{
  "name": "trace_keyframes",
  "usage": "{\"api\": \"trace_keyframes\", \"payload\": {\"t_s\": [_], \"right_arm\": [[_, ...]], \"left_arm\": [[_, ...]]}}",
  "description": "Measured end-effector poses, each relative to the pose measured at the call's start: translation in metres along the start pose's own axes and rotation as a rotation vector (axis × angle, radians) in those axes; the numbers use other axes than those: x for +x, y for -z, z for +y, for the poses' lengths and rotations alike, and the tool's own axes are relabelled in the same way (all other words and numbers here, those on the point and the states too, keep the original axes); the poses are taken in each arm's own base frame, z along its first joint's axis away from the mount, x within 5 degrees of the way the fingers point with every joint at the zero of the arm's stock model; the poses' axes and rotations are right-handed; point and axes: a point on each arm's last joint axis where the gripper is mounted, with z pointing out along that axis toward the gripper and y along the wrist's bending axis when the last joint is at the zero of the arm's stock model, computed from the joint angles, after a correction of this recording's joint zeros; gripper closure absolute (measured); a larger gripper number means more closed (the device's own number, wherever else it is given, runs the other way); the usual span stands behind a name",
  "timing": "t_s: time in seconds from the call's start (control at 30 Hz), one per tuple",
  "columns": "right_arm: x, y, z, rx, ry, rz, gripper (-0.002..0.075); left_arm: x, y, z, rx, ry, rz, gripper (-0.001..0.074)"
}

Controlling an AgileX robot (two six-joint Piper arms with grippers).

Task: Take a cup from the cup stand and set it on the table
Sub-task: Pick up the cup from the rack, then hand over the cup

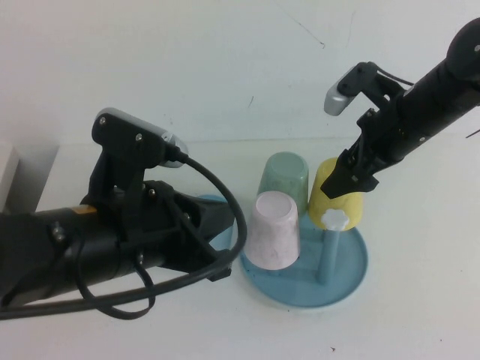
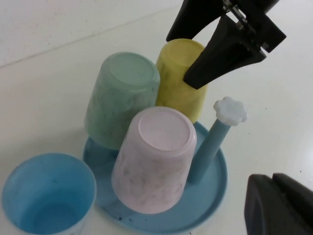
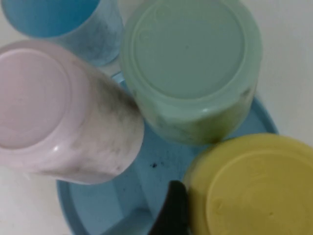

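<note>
Yellow plastic marks the cup (image 1: pixel 336 196), an inverted, handleless tumbler seated on the far right side of the cup stand (image 1: pixel 352 281), a round blue tray resting on the white bench (image 1: pixel 420 315). The right tool (image 1: pixel 350 178) reaches down from the upper right, its black fingers (image 2: pixel 222 54) spread to either side of the cup's upturned base; in the left wrist view one finger lies against the near side of the base and the other passes behind it, but whether they press the cup cannot be told, and the cup sits on the stand, not lifted. In the right wrist view a dark finger tip (image 3: pixel 171 210) appears just beside the yellow wall (image 3: pixel 249 191). Two further inverted tumblers share the stand: a pale green one (image 1: pixel 285 180) beside the yellow cup, and a white-pink speckled one (image 1: pixel 271 229) at the near left. A bare blue peg (image 1: pixel 328 251) with a white flower-shaped cap (image 1: pixel 335 219) stands upright just in front of the yellow cup. A blue cup (image 2: pixel 48 193) stands mouth-up on the bench just beside the stand's left rim. The left tool (image 1: pixel 214 247) hovers high at the left of the stand, near the blue cup; it is closed, holding nothing.
</note>
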Motion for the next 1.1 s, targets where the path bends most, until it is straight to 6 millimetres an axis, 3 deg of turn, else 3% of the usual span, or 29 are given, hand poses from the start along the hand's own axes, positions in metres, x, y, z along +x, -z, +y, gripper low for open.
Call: {"api": "trace_keyframes", "payload": {"t_s": [0.1, 0.37, 0.5, 0.6, 0.77, 0.97, 1.1], "right_arm": [[0.002, -0.002, 0.001, -0.017, -0.002, 0.014, 0.0153], [-0.019, 0.025, 0.002, -0.014, -0.030, 0.018, 0.0158], [-0.035, 0.054, 0.004, 0.018, -0.025, 0.036, 0.0158], [-0.053, 0.086, 0.009, 0.079, -0.033, -0.017, 0.0158], [-0.071, 0.138, 0.030, 0.138, -0.056, -0.150, 0.0158], [-0.071, 0.184, 0.059, 0.122, -0.094, -0.270, 0.0158], [-0.047, 0.186, 0.068, 0.009, -0.208, -0.284, 0.0158]], "left_arm": [[0.000, -0.001, 0.000, 0.001, 0.009, 0.002, 0.0737], [0.000, -0.003, 0.000, 0.006, 0.055, -0.009, 0.0737], [-0.002, -0.003, -0.001, 0.023, 0.138, -0.029, 0.0737], [-0.004, -0.002, -0.002, 0.040, 0.220, -0.049, 0.0737], [-0.010, -0.002, -0.006, 0.092, 0.419, -0.093, 0.0737], [-0.015, -0.001, -0.007, 0.135, 0.603, -0.139, 0.0737], [-0.016, -0.001, -0.007, 0.136, 0.603, -0.146, 0.0737]]}}
